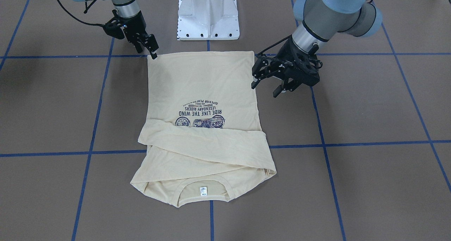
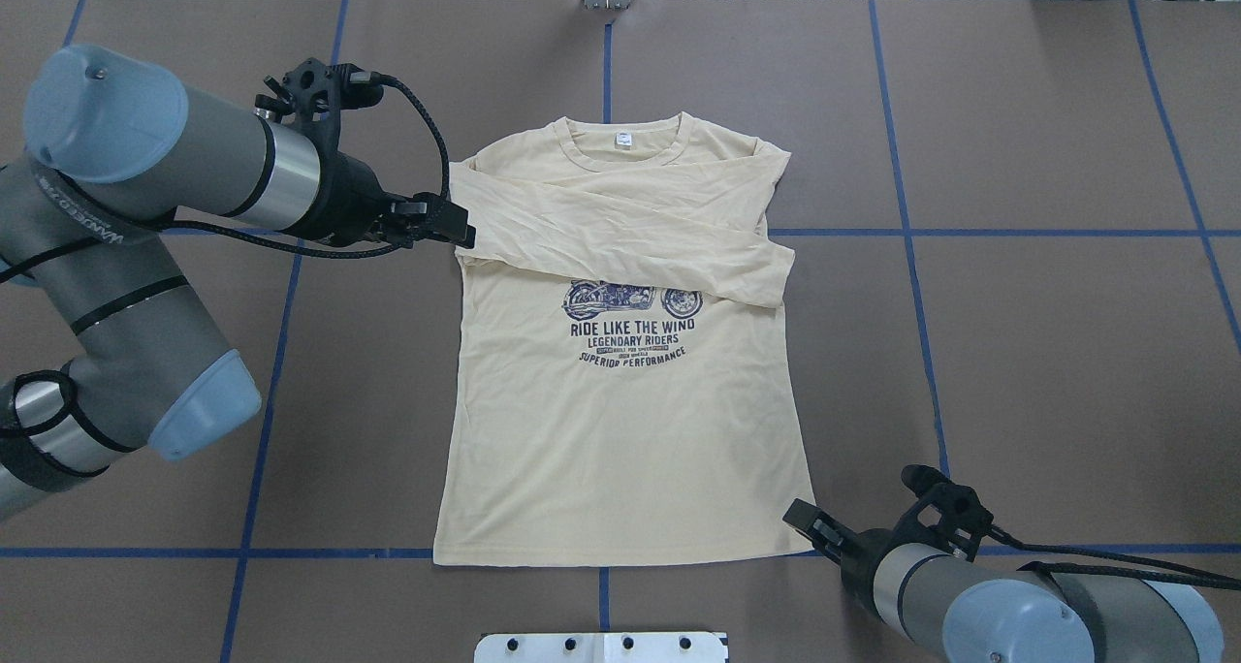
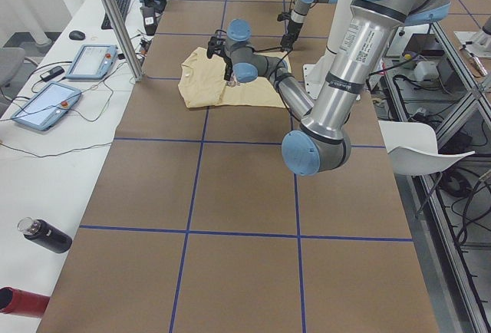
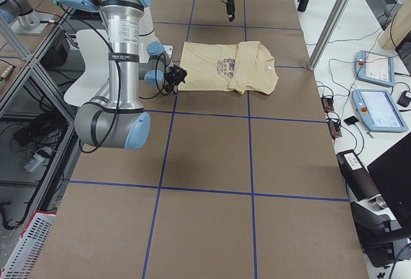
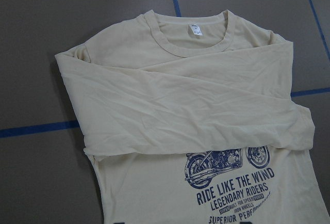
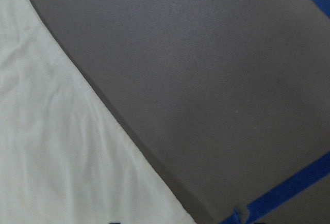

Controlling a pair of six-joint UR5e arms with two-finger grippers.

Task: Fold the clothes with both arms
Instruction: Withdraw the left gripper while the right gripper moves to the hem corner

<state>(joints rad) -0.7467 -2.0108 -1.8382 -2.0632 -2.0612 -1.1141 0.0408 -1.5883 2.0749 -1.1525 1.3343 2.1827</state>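
The cream-yellow shirt lies flat on the brown table, print up, with both sleeves folded across the chest. Its neck label points away from the robot. The navy motorcycle print is partly covered by a sleeve. My left gripper is open and empty, held above the table beside the shirt's side edge near the folded sleeve. My right gripper looks open, with its tips at the hem corner. The right wrist view shows only the shirt's edge and table.
The white pedestal base stands just behind the hem. Blue tape lines cross the brown table. A metal post, tablets and bottles sit on the side bench past the neck end.
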